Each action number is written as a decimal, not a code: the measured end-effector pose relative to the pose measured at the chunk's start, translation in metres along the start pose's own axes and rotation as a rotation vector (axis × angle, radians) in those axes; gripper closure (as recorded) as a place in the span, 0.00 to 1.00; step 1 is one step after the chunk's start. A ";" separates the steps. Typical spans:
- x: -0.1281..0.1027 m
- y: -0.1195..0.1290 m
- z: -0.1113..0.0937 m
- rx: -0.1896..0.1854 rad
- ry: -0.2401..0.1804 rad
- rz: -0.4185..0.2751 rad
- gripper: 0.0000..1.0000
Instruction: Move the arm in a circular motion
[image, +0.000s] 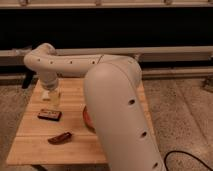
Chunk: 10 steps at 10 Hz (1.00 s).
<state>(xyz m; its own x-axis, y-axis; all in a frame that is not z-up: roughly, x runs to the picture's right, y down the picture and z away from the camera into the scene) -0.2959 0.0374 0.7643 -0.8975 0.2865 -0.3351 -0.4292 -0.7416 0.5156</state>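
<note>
The arm (117, 100) reaches from the near right, its long axis running left across the table (30, 145), then bends down. Its gripper (51, 95) hangs over the table's far left, beyond the dark block (49, 115). The bowl (87, 120), mostly hidden behind the arm, shows no contents.

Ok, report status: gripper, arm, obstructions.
Gripper over the table's far-left part. Arm bent across the table. Dark bar sits on the table.

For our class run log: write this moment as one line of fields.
arm: reaching left across wooden table | gripper: far-left, above table | orange bowl: mostly hidden behind arm | dark packet: untouched
</note>
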 end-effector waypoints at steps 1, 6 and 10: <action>0.011 -0.006 0.000 0.006 0.001 -0.039 0.20; 0.049 -0.046 -0.007 0.017 -0.024 -0.266 0.20; 0.051 -0.085 -0.012 0.057 -0.028 -0.339 0.20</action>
<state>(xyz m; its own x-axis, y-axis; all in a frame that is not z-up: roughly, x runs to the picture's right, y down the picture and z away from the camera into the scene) -0.3038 0.1074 0.6938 -0.7047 0.5284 -0.4734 -0.7080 -0.5663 0.4219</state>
